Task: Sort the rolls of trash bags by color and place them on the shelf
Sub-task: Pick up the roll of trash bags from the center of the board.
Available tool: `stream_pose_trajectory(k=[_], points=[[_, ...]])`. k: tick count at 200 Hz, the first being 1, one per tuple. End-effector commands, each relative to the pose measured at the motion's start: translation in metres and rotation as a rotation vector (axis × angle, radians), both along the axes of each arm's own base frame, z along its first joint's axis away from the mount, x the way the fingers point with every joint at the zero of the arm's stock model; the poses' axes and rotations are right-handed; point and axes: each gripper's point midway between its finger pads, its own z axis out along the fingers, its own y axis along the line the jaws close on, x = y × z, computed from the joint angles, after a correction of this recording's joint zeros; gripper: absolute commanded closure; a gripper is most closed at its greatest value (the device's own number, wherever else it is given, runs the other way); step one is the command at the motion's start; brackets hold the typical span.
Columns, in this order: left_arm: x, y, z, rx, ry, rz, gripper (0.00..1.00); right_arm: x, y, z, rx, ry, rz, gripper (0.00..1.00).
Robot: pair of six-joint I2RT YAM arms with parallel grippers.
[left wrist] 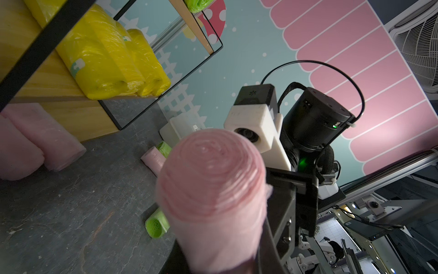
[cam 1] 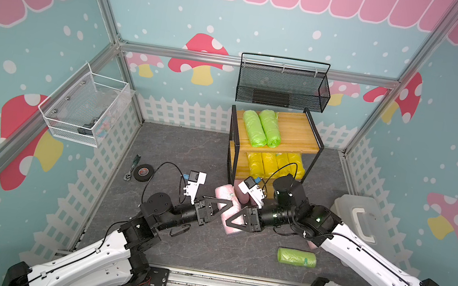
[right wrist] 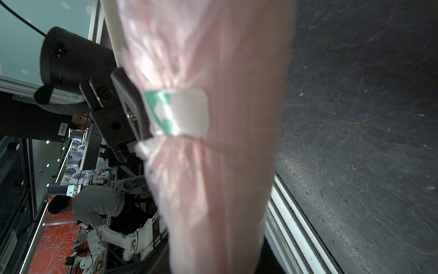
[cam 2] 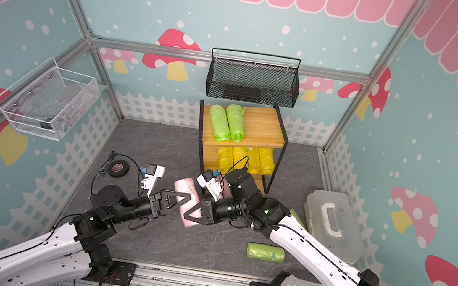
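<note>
Both grippers hold one pale pink roll (cam 1: 227,195) (cam 2: 185,186) above the floor in front of the shelf (cam 1: 298,130). My left gripper (cam 1: 226,207) is shut on it from the left, and my right gripper (cam 1: 233,218) is shut on it from the right. The left wrist view shows this roll (left wrist: 211,180) end-on; the right wrist view shows it (right wrist: 227,166) lengthwise. Two lime green rolls (cam 1: 261,127) lie on the top board, with several yellow rolls (cam 1: 274,162) on the board below. Two more pink rolls (left wrist: 45,135) lie by the shelf's foot. One green roll (cam 1: 296,257) lies on the floor.
A white plastic case (cam 1: 360,217) stands at the right. Beside it lie another pink roll (left wrist: 154,159) and a green one (left wrist: 164,148). A black tape roll (cam 1: 144,172) and a ratchet tool (cam 1: 132,166) lie at the left. A black mesh basket (cam 1: 282,93) and a white wire basket (cam 1: 83,114) hang on the walls.
</note>
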Motion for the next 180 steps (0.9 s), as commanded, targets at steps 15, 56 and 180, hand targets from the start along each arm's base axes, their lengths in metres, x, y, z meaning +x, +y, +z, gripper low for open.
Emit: stream_pose_trajectory(k=[15, 56, 180], points=[[-0.002, 0.003, 0.018, -0.042, -0.046, 0.008, 1.00, -0.005, 0.003, 0.000, 0.021, -0.012, 0.022, 0.50], [0.008, 0.015, 0.003, -0.067, 0.021, 0.096, 1.00, -0.005, -0.003, -0.001, 0.022, -0.051, 0.011, 0.31], [0.036, 0.071, -0.033, -0.329, 0.279, 0.401, 1.00, 0.025, -0.018, -0.022, 0.041, -0.076, -0.255, 0.13]])
